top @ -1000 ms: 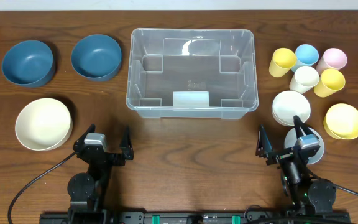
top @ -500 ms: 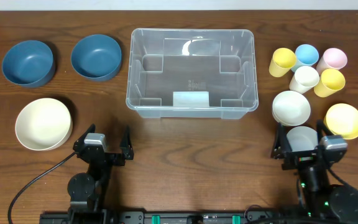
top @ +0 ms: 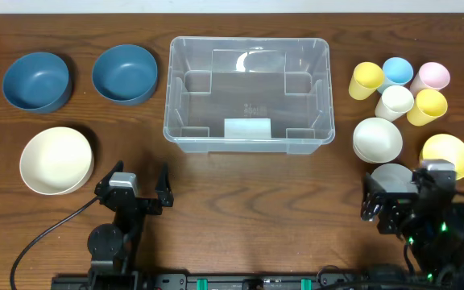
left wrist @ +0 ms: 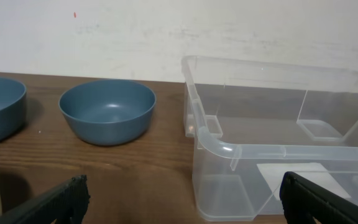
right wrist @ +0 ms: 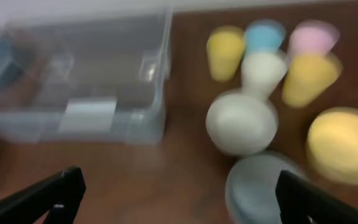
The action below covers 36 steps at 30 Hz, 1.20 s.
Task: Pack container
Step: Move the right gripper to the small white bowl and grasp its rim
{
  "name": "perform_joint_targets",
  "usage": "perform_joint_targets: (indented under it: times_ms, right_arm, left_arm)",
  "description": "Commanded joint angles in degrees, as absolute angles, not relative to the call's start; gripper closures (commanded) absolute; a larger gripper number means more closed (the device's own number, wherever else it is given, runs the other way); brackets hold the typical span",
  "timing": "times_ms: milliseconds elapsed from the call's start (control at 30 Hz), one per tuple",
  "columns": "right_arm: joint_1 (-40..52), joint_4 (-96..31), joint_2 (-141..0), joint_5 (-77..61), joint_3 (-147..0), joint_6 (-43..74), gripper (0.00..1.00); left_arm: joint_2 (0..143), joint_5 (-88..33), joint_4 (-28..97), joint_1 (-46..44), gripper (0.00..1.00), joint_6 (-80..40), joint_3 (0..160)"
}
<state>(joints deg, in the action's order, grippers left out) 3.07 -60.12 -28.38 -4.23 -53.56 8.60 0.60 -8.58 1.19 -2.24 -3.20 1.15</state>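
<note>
The container (top: pixel 170 97) is a large clear bin standing at the middle back of the table, with nothing in it but a white label. It also fills the right of the left wrist view, container (left wrist: pixel 229 149), and shows blurred at the upper left for the right wrist, container (right wrist: pixel 148 118). My left gripper (top: pixel 139 176) rests open near the front edge, left of the bin, left gripper (left wrist: pixel 182 199). My right gripper (top: pixel 401 189) hangs open over a grey bowl (top: pixel 391 176) at the front right, right gripper (right wrist: pixel 182 199), holding nothing.
Two blue bowls (top: pixel 125 72) (top: pixel 36 80) and a cream bowl (top: pixel 55 159) lie left of the bin. To its right stand several pastel cups (top: pixel 394 102), a white bowl (top: pixel 377 138) and a yellow bowl (top: pixel 445 153).
My right arm has swung to the right and risen over the grey bowl, and its view is blurred by motion. The left arm has stayed still.
</note>
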Motion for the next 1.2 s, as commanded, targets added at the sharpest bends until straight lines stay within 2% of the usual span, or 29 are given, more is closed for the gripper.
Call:
perform_joint_targets:
  times_ms: [0,200,500,567,667,733,933,1167]
  right_arm:
    - [2.6,-63.8,-32.7,-15.8,-56.5,9.0,0.01]
    - [2.6,-63.9,-36.6,-35.5,-56.4,9.4,0.01]
    - [2.6,-67.8,-37.5,-37.5,-56.4,7.9,0.01]
    - [2.6,-69.4,-37.5,-31.5,-56.4,9.1,0.01]
    - [2.6,-74.1,-37.6,-10.3,-56.4,22.4,0.01]
    - [2.6,-76.3,-37.9,-1.5,-56.4,28.5,0.01]
    - [2.6,-74.9,-40.5,6.1,-56.4,41.1,0.01]
    - [2.6,-65.3,-50.3,17.3,-54.9,51.6,0.01]
  left_arm:
    - [0.3,-9.2,3.2,-2.0,0.02,-3.3,0.2]
    - [0.3,-9.2,3.2,-2.0,0.02,-3.3,0.2]
    - [0.3,-9.2,3.2,-2.0,0.02,-3.3,0.2]
    - [0.3,-9.2,3.2,-2.0,0.02,-3.3,0.2]
    - [0.3,-9.2,3.2,-2.0,0.02,-3.3,0.2]
    - [0.3,-9.2,3.2,-2.0,0.02,-3.3,0.2]
    - [0.3,-9.3,3.2,-1.9,0.02,-3.3,0.2]
    - [0.3,-9.2,3.2,-2.0,0.02,-3.3,0.2]
